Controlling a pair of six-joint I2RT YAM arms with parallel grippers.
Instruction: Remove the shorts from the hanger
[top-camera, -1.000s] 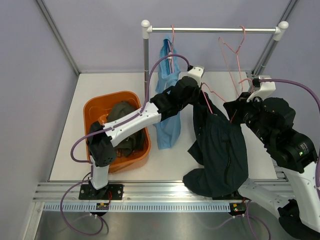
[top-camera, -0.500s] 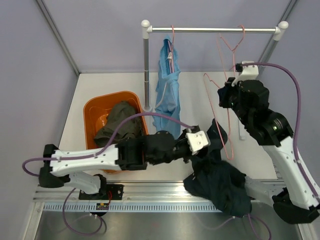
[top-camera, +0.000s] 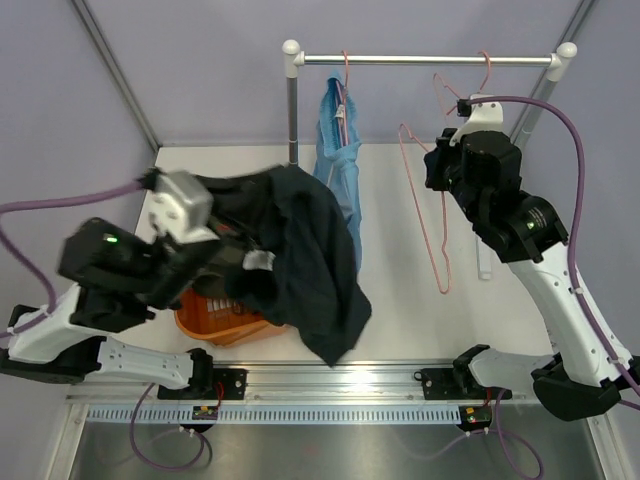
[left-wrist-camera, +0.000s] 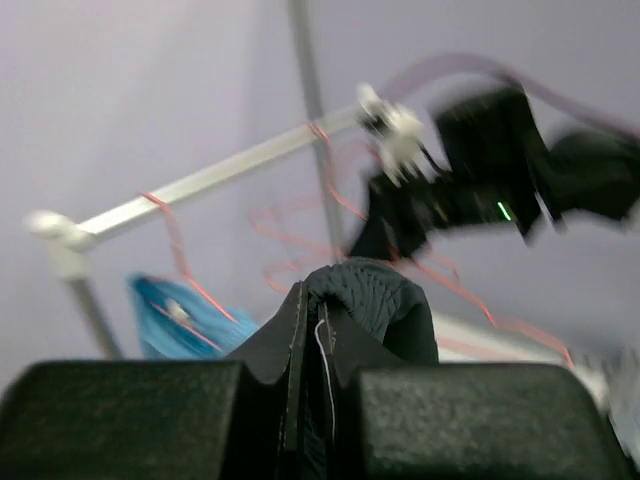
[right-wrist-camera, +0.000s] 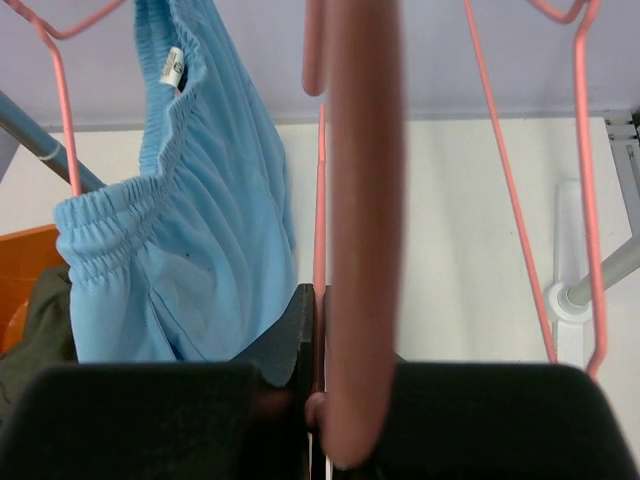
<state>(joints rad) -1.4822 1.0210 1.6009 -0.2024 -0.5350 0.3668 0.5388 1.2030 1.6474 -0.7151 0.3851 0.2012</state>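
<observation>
My left gripper (top-camera: 256, 263) is shut on the dark navy shorts (top-camera: 310, 255) and holds them up over the orange basket (top-camera: 215, 322); the left wrist view shows the jaws (left-wrist-camera: 315, 312) pinching a navy fold (left-wrist-camera: 380, 300). The light blue shorts (top-camera: 340, 165) hang from a pink hanger on the rail (top-camera: 420, 60), and also show in the right wrist view (right-wrist-camera: 180, 250). My right gripper (top-camera: 435, 168) is shut on a bare pink hanger (top-camera: 425, 215); its wire (right-wrist-camera: 320, 250) sits between the closed jaws (right-wrist-camera: 322, 300). The olive shorts (right-wrist-camera: 35, 335) lie in the basket.
A second bare pink hanger (top-camera: 470, 88) hangs on the rail at the right. The rack's left post (top-camera: 292, 110) stands behind the basket, its right post (top-camera: 535, 95) beside my right arm. Purple walls close in on the left and back.
My left arm has swung from the front middle to the left, carrying the navy shorts off the hanger and over the basket. My right arm has raised the bare hanger slightly toward the rail.
</observation>
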